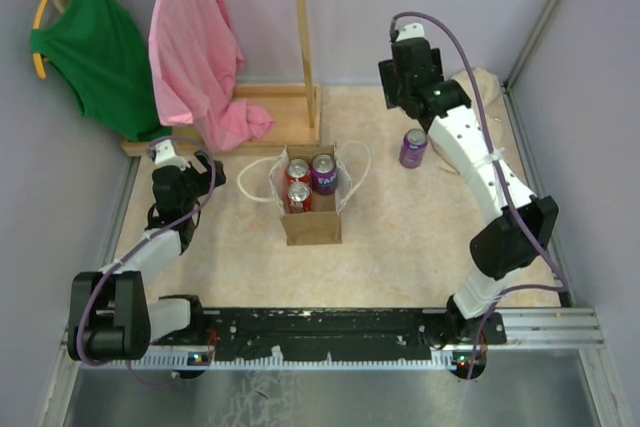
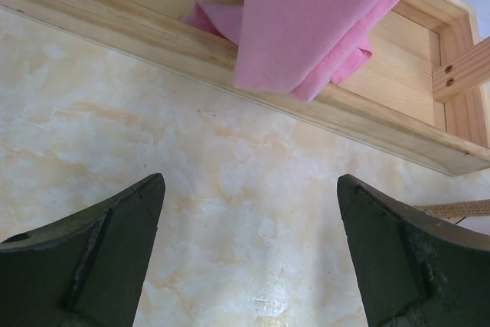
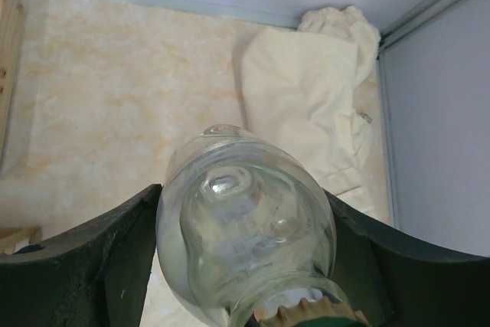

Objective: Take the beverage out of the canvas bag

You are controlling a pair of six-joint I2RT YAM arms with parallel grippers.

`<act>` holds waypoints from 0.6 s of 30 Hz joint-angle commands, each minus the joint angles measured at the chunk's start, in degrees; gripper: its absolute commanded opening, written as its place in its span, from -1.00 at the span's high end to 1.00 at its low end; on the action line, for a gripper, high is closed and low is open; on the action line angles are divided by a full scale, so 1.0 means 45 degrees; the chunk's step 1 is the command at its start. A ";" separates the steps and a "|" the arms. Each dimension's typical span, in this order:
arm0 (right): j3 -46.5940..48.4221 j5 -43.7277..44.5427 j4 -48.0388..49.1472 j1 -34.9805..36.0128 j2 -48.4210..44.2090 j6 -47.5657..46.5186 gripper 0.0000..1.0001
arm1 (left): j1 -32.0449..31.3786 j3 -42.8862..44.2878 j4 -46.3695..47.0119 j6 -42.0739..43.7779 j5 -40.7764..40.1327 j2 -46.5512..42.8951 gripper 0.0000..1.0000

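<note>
Right gripper [image 3: 241, 193] clamped on clear glass bottle [image 3: 245, 220], at 1 o'clock from canvas bag [image 1: 311, 225]; likely heading for set-down by purple can [image 1: 413, 147]. Three cans [image 1: 299, 195] upright inside bag. Left gripper [image 2: 249, 189] spread wide, empty, parked at 9 o'clock, out of the way.

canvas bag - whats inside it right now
Three cans stand upright in the canvas bag: two red cans and one purple can. Anything beneath them is covered. The glass bottle in the right gripper is outside it.
</note>
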 commanded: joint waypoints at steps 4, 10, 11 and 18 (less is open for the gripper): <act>0.0682 -0.1498 0.0974 0.0197 0.0874 0.0060 1.00 | -0.0027 0.0343 0.0364 0.0108 0.0220 0.0014 -1.00; 0.0917 -0.2306 0.0410 0.0196 0.1878 0.0243 1.00 | -0.0024 0.0360 0.0324 0.0189 0.0227 0.0061 -1.00; 0.0890 -0.2424 0.0363 0.0189 0.2019 0.0274 1.00 | -0.0031 0.0383 0.0324 0.0175 0.0248 0.0094 -1.00; 0.0265 -0.3316 0.0648 0.0196 0.2645 0.0458 1.00 | -0.0030 0.0442 0.0306 0.0175 0.0387 0.0243 -1.00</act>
